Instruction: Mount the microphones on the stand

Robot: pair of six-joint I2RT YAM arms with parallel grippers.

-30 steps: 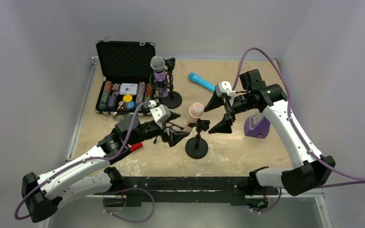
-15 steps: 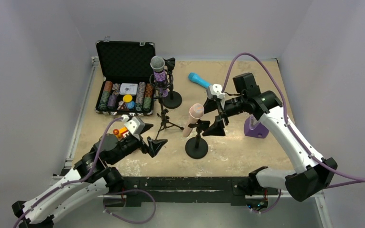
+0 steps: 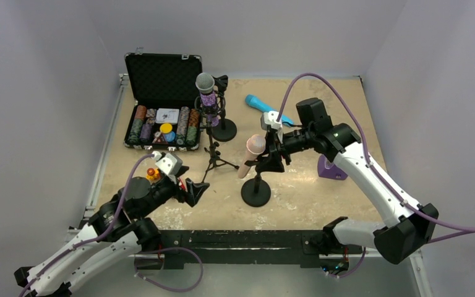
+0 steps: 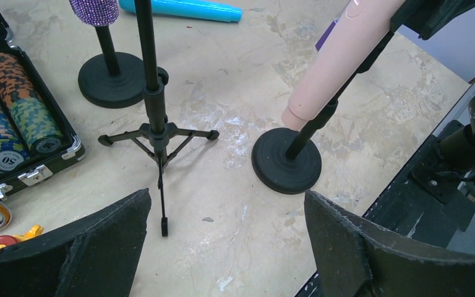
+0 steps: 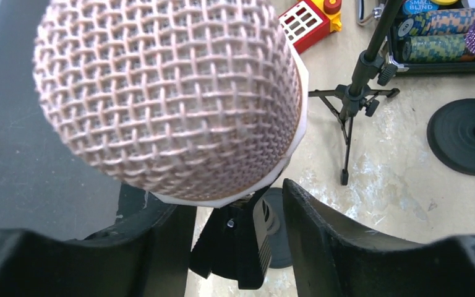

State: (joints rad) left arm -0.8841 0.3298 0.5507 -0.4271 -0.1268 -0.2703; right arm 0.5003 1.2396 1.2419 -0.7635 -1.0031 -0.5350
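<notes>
A pale pink microphone [image 3: 251, 156] sits tilted in the clip of a round-base stand [image 3: 256, 193], its mesh head filling the right wrist view [image 5: 170, 93]. My right gripper [image 3: 273, 159] straddles that black clip [image 5: 238, 244]. Its jaws are drawn in close, the left finger about touching the clip and a slim gap showing on the right. My left gripper [image 3: 193, 190] hangs wide open and empty over bare table [image 4: 227, 198], short of the stand's base [image 4: 286, 161]. A glittery purple microphone [image 3: 208, 99] stands clipped on a far stand [image 3: 224, 130]. The blue microphone [image 3: 261, 105] lies flat behind.
A thin tripod stand [image 3: 213, 154] stands between the two round bases. An open case of poker chips [image 3: 161, 114] sits at the back left. A purple block [image 3: 333, 167] is under the right arm. A red and yellow toy [image 3: 153, 174] lies by the left wrist.
My left arm drew back from the pink microphone to the near left, its jaws opening wider. My right gripper moved left onto the clip and its jaws narrowed sharply.
</notes>
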